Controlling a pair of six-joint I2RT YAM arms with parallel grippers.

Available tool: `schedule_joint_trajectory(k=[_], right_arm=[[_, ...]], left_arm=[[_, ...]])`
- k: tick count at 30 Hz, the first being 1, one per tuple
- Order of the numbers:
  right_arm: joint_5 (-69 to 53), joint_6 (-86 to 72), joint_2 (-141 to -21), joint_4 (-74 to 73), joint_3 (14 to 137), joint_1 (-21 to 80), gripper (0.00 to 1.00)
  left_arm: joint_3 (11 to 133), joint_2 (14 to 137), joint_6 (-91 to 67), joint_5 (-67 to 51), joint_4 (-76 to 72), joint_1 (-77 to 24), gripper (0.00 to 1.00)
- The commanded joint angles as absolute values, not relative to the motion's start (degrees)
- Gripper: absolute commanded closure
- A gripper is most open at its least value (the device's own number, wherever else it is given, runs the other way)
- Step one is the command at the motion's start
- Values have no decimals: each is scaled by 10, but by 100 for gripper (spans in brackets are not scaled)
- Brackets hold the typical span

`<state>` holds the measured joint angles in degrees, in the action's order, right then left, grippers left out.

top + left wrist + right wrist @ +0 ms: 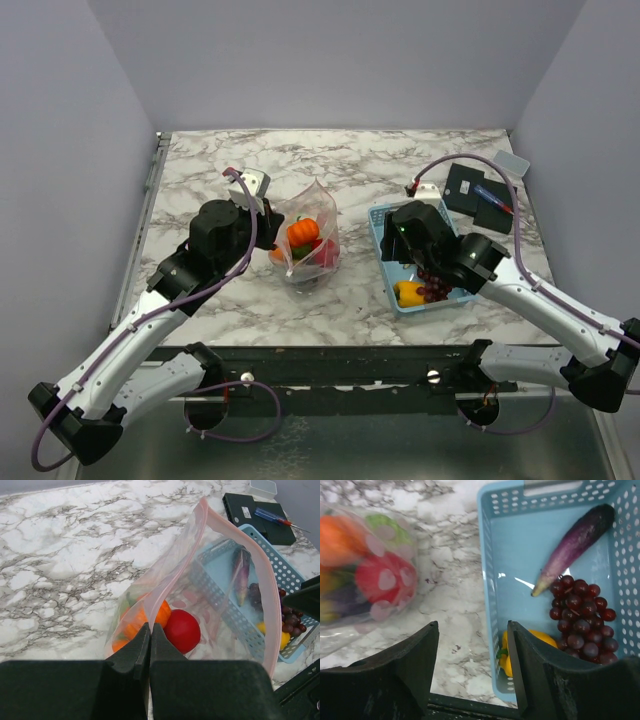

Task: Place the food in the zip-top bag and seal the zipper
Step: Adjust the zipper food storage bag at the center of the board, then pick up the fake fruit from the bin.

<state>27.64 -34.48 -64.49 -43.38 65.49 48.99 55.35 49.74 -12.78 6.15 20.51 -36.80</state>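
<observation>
Marble desk (400, 160). Left tool (150, 627) pinches bag (167, 587) rim, propping mouth open for loading. Right tool (472, 626), spread wide, hangs over basket (487, 580) pepper (540, 640), probably next.

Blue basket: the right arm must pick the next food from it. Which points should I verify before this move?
1. Left fingers shut on the zip-top bag rim: ok.
2. Bag mouth open, zipper unsealed: ok.
3. Right fingers open: ok.
4. Right fingers centred over a food: not ok, they straddle the basket wall.
5. Eggplant, grapes, yellow pepper lie uncovered in the basket: ok.
6. Room left in the bag beside pumpkin and tomato: cannot tell.
</observation>
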Motion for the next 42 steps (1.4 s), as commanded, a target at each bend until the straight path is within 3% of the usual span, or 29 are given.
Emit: schedule_joint_trajectory(k=[1, 11, 13, 15, 25, 34, 42], right_arm=[[315, -363, -642, -459, 616, 481, 35], [291, -384, -678, -457, 554, 406, 27], [294, -392, -690, -459, 548, 393, 18], [294, -400, -699, -459, 542, 376, 16], [248, -391, -720, -407, 482, 279, 12], [242, -404, -761, -384, 448, 257, 12], [240, -417, -774, -362, 425, 255, 30]], left_arm=[[542, 489, -124, 37, 186, -361, 100], [536, 487, -122, 32, 187, -359, 100], [535, 487, -122, 30, 187, -359, 100], [535, 486, -122, 28, 187, -358, 100], [534, 486, -121, 23, 187, -358, 100], [532, 485, -118, 23, 187, -358, 100], [531, 486, -119, 22, 186, -358, 100]])
